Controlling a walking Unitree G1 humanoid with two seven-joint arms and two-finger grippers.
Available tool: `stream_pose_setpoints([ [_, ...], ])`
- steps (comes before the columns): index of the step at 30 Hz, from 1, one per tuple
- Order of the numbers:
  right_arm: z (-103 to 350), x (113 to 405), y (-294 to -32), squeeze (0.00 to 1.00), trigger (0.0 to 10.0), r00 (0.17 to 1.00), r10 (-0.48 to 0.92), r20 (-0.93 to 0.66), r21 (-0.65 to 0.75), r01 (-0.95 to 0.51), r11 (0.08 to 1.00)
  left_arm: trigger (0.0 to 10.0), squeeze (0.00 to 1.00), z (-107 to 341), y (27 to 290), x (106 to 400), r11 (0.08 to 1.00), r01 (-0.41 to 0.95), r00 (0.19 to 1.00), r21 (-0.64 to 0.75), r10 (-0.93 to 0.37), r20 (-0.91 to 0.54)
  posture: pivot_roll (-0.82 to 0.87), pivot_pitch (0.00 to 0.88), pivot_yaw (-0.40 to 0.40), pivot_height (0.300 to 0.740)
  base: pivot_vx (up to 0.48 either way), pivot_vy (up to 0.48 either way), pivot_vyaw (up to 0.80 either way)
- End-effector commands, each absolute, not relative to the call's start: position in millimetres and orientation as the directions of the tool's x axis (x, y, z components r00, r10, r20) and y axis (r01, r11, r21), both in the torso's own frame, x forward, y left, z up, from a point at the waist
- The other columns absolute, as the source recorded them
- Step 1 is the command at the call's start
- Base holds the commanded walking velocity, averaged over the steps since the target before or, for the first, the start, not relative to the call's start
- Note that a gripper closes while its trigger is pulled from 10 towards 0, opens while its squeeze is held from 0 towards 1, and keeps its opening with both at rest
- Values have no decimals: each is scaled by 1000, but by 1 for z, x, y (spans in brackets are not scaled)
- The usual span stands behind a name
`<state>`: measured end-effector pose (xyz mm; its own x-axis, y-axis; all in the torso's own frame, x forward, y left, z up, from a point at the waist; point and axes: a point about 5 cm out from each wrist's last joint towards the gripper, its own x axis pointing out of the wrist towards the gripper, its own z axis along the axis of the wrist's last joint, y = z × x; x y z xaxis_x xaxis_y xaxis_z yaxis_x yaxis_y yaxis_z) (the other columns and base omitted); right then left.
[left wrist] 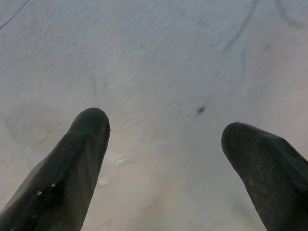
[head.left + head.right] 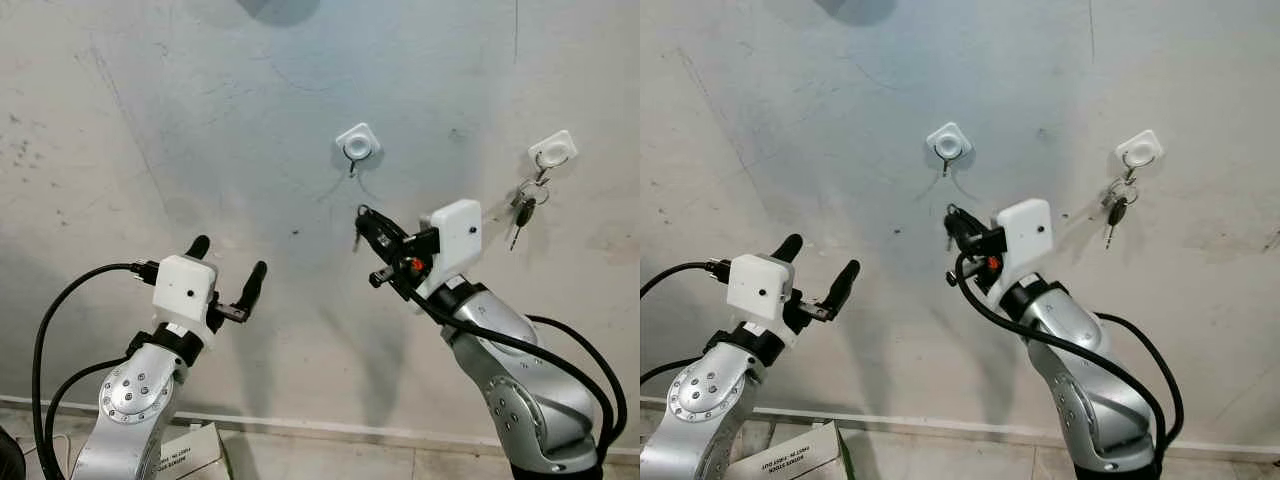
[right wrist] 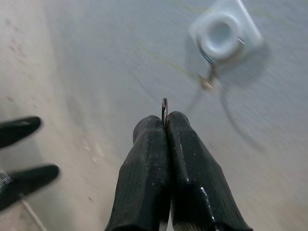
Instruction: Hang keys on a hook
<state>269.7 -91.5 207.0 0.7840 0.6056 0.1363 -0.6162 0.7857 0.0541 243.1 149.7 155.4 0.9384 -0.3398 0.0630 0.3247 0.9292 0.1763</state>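
Wall: a pale grey wall (image 2: 200, 120) with marks and thin cracks stands in front of the robot.
Middle hook: a small white square hook (image 2: 357, 144) is stuck on the wall. A little metal hook hangs down from it. Nothing hangs on it.
Right hook: a second white hook (image 2: 553, 150) is on the wall, well to the right of the middle one.
Hung keys: a bunch of keys (image 2: 524, 206) with a dark head hangs from the right hook on its ring.
Right gripper: the right gripper (image 2: 362, 222) is raised toward the wall, just below the middle hook and a bit to its right. Its two black fingers (image 3: 159, 159) are pressed together. They pinch a thin metal key ring (image 3: 164, 109), and its edge sticks out past the tips. A small key (image 2: 356, 240) hangs down from the tips.
Ring and hook: the ring is near the middle hook but apart from it. It is not on the hook yet.
Left gripper: the left gripper (image 2: 228, 258) is held up on the left, pointing at the bare wall. Its two fingers (image 1: 72, 163) are spread wide apart and hold nothing.
Box: a white cardboard box (image 2: 185, 455) with print on it lies on the floor, low down by the left arm.
Floor edge: a pale strip (image 2: 330, 428) runs along the bottom of the wall.
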Motion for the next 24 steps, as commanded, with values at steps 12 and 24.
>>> stream_pose_setpoints([
  [12,218,294,-84,0,10000,805,560,198,85,-583,808,10000,0,161,144,248,912,357,921,201,-379,87,104,0,65,740,0,0,0],
  [24,216,301,-82,0,10000,819,533,212,102,-561,821,10000,0,160,141,247,910,367,918,195,-388,86,106,0,61,740,0,0,0],
])
